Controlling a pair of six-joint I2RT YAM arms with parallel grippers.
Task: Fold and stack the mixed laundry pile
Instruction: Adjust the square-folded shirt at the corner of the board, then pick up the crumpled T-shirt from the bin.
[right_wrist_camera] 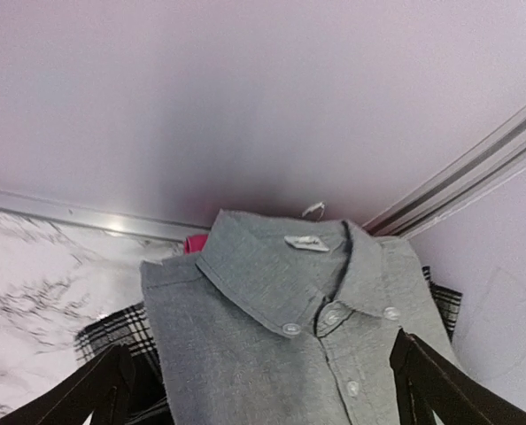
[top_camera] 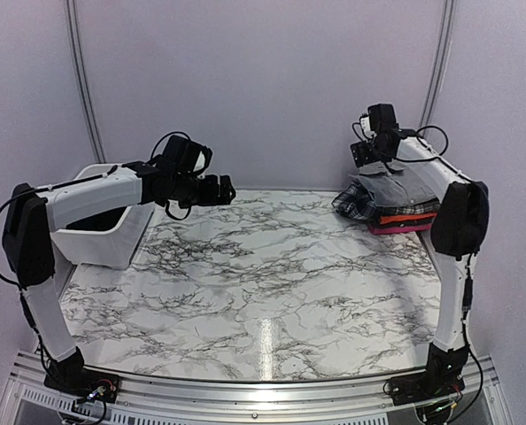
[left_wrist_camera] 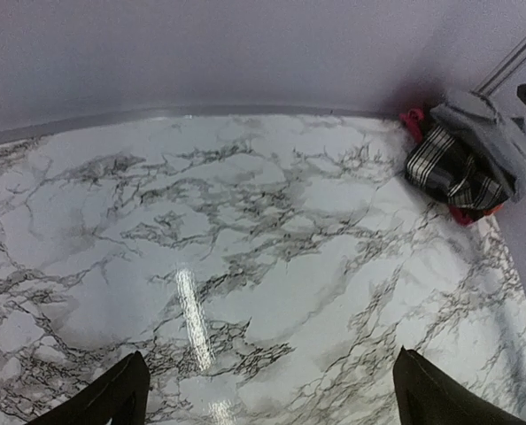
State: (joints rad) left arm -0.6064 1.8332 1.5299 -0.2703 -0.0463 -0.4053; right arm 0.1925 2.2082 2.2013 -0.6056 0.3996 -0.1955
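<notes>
A marbled bench (top_camera: 263, 292) stands between pale lilac walls (top_camera: 263, 88). At the right of the top view, against the back wall, sits the laundry stack (top_camera: 389, 204). A grey collared shirt (right_wrist_camera: 281, 328) lies on top, a black-and-white plaid piece (left_wrist_camera: 449, 168) under it, and a red-pink piece (top_camera: 403, 228) at the bottom. The right tool (top_camera: 367, 155) hangs open just above the shirt, holding nothing. The left tool (top_camera: 220, 190), left of centre, is open and empty, near a white basket (top_camera: 95, 239).

Robot test cell (lab-like), plain panel walls (top_camera: 263, 88), marble-print table (top_camera: 263, 292), aluminium mounting rail (top_camera: 245, 391)
</notes>
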